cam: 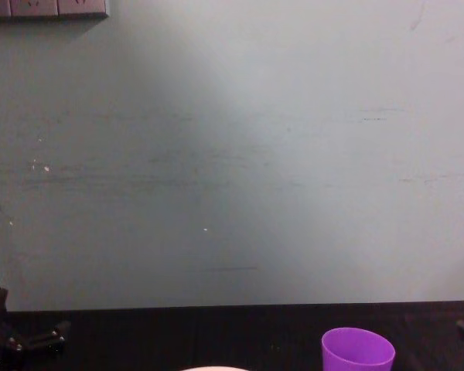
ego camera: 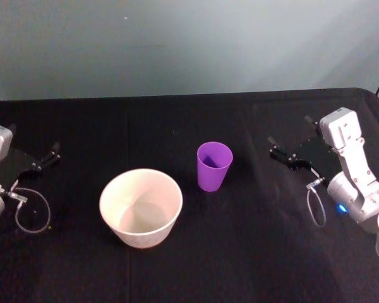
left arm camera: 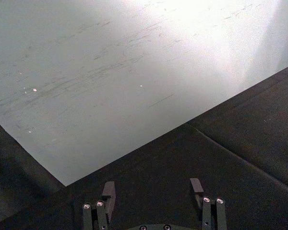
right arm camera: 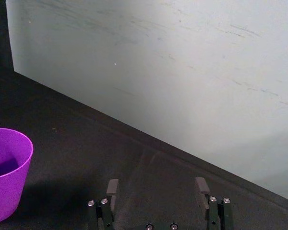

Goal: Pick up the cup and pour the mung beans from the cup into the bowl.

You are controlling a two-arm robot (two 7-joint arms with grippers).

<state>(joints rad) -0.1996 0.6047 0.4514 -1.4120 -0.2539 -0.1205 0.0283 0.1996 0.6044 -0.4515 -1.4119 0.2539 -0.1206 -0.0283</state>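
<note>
The purple cup (ego camera: pixel 213 165) stands upright in the middle of the black table, just right of and slightly behind the wide pinkish-white bowl (ego camera: pixel 141 170). The bowl's inside looks bare. The mung beans are hidden; the cup's inside shows only dark shadow. My right gripper (ego camera: pixel 273 146) hovers open to the right of the cup, well apart from it, with nothing between its fingers (right arm camera: pixel 201 186). In the right wrist view the cup (right arm camera: pixel 5 172) sits off to one side of the gripper (right arm camera: pixel 157 187). My left gripper (ego camera: pixel 45 158) rests open at the table's far left. The chest view shows the cup (cam: pixel 357 352).
The black cloth table (ego camera: pixel 240 252) ends at a pale grey-green wall (ego camera: pixel 189 44) behind. A loose cable loop (ego camera: pixel 31 211) hangs by the left arm, another (ego camera: pixel 317 205) by the right arm. Open cloth lies between the cup and the right gripper.
</note>
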